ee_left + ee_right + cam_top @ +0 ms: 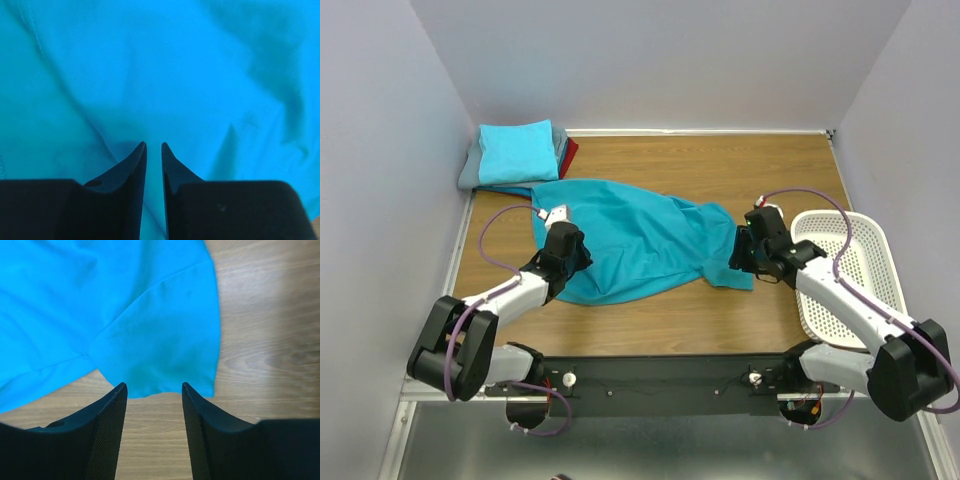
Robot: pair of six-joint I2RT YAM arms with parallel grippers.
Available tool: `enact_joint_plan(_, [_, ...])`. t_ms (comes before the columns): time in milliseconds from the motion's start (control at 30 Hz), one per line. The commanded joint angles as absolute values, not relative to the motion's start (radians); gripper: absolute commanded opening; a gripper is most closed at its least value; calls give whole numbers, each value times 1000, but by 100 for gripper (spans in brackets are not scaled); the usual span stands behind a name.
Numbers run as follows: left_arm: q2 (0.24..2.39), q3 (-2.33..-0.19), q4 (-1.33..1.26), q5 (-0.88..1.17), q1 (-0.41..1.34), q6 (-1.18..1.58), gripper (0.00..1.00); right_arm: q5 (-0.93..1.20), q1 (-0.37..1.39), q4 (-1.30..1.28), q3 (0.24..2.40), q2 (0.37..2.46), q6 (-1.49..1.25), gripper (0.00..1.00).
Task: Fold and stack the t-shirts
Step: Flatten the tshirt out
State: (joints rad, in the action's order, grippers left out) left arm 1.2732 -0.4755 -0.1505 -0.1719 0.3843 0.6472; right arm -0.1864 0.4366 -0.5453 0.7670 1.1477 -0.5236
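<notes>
A teal-blue t-shirt (640, 235) lies spread and crumpled across the middle of the wooden table (720, 160). My left gripper (570, 258) sits on the shirt's left part. In the left wrist view my left gripper (153, 145) is nearly closed, with a thin strip of the shirt (200, 75) between the fingers. My right gripper (740, 255) is at the shirt's right end. In the right wrist view my right gripper (154, 385) is open over bare wood, just short of the hem of a sleeve (160, 340).
A folded stack sits at the back left corner: a light turquoise tee (518, 150) on top, grey cloth (470, 172) under it and dark red cloth (569, 153) at its right edge. A white perforated basket (880, 240) stands at the right, close to my right arm.
</notes>
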Motion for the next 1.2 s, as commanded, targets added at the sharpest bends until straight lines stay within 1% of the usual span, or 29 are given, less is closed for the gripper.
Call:
enact_joint_plan(0, [1308,-521,-51,-213,399,660,30,-104,434,-471,730,1181,-529,57])
enact_joint_plan(67, [1307,-523,-22,-230,410,670,38,-104,434,-446,718,1199,-528,60])
enact_joint_plan(167, [1282,-523,-2,-248,411,683,59,-84,433,-408,696,1238,-525,63])
enact_joint_plan(300, [1229,-522,74,-276,411,692,59,-61,434,-354,672,1288,-520,63])
enact_joint_plan(400, [1233,-514,86,-270,411,696,59,-52,436,-313,663,1325,-515,64])
enact_joint_plan(633, [1336,-520,-24,-196,416,699,58,-63,433,-259,640,1408,-508,64])
enact_joint_plan(667, [1347,-520,-41,-189,416,701,56,-64,434,-250,635,1423,-508,63])
enact_joint_plan(733, [1356,-519,-95,-175,414,701,51,-77,433,-242,629,1436,-508,54])
enact_joint_plan(767, [1367,-520,-112,-172,416,703,43,-80,434,-239,623,1445,-508,50])
enact_joint_plan(800, [1373,-526,-117,-173,416,701,37,-84,434,-239,623,1445,-508,45])
enact_joint_plan(833, [1376,-529,-138,-163,416,696,31,-87,434,-238,623,1453,-511,33])
enact_joint_plan(867, [1381,-541,-144,-160,416,696,15,-84,434,-238,624,1454,-508,28])
enact_joint_plan(900, [1387,-549,-146,-156,416,695,5,-87,434,-238,626,1454,-509,23])
enact_joint_plan(933, [1388,-560,-141,-153,416,684,0,-92,434,-239,630,1445,-509,15])
enact_joint_plan(1033, [1379,-613,-71,-201,416,655,0,-104,434,-250,640,1419,-511,4])
enact_joint_plan(1100, [1349,-653,-25,-242,417,638,0,-127,433,-259,653,1388,-508,1])
enact_joint_plan(1167, [1319,-675,41,-302,417,617,0,-149,433,-284,670,1378,-503,0])
